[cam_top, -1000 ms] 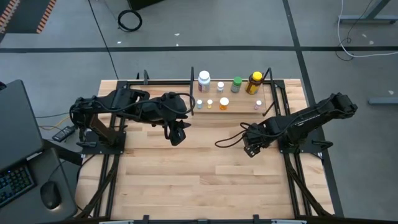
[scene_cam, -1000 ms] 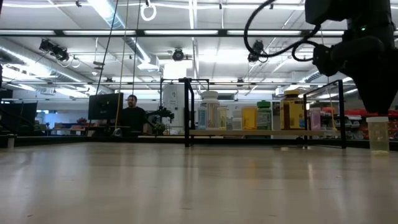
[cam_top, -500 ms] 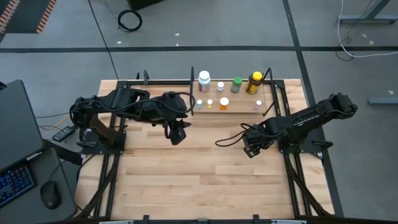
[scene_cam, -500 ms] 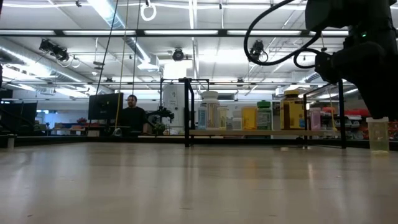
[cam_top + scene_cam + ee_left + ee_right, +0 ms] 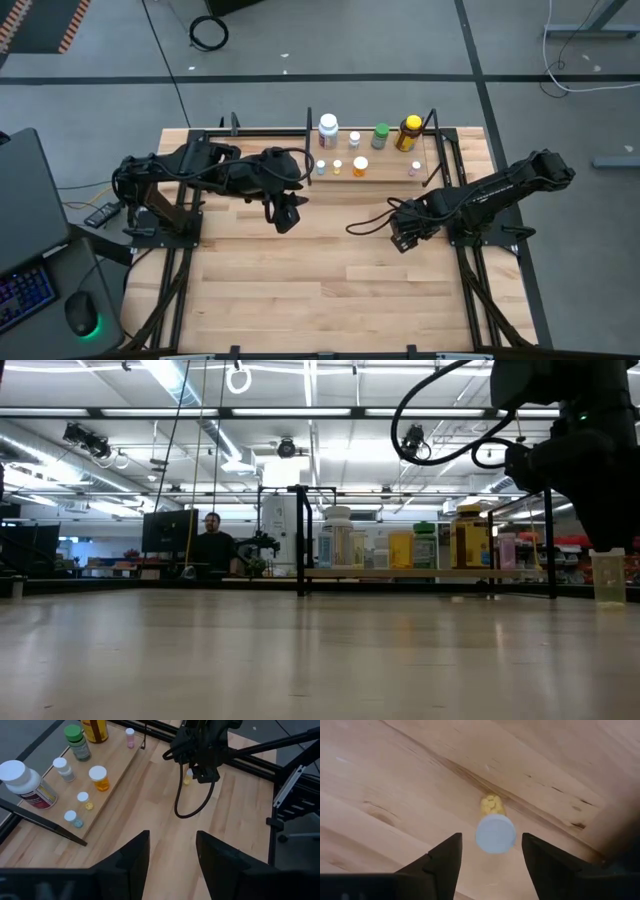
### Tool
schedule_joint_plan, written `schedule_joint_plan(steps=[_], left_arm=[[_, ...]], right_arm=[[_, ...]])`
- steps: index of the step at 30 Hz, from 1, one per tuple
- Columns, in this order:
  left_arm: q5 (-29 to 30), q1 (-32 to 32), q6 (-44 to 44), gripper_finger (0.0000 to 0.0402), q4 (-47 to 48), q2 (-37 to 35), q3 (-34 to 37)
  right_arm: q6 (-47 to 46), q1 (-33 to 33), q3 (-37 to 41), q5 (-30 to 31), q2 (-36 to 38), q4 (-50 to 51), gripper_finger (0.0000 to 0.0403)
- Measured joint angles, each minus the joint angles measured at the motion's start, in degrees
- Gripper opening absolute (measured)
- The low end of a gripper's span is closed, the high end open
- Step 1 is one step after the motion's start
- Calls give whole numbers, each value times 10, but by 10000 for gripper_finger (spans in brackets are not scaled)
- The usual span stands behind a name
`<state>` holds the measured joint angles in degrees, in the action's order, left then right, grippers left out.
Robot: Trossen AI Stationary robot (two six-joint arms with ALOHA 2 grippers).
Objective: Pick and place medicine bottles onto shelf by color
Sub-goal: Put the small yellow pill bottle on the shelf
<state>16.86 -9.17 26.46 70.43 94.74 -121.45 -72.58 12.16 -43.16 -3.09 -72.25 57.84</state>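
A tiny clear bottle (image 5: 495, 832) with a white cap and yellow pills stands upright on its base on the table (image 5: 320, 280), also seen in the low view (image 5: 607, 575). My right gripper (image 5: 492, 854) points down over it, open. One finger stands on each side of the cap without touching. In the high view the right gripper (image 5: 402, 238) hides the bottle. My left gripper (image 5: 172, 865) hangs open and empty above the table's middle left (image 5: 285, 215). Several medicine bottles stand on the shelf (image 5: 385, 172).
On the shelf stand a large white bottle (image 5: 328, 128), a green one (image 5: 380, 135), a dark yellow-capped one (image 5: 409, 132), an orange one (image 5: 360, 166) and tiny ones. Black posts (image 5: 432, 150) frame the shelf. A black cable (image 5: 365, 225) trails from my right gripper.
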Motion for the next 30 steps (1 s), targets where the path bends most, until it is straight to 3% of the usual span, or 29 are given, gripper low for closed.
schedule_joint_plan(steps=[30], left_arm=[[0, 0, 14, 168, -1, 0, 0]], right_arm=[[-14, 0, 13, -6, -31, -32, 192]])
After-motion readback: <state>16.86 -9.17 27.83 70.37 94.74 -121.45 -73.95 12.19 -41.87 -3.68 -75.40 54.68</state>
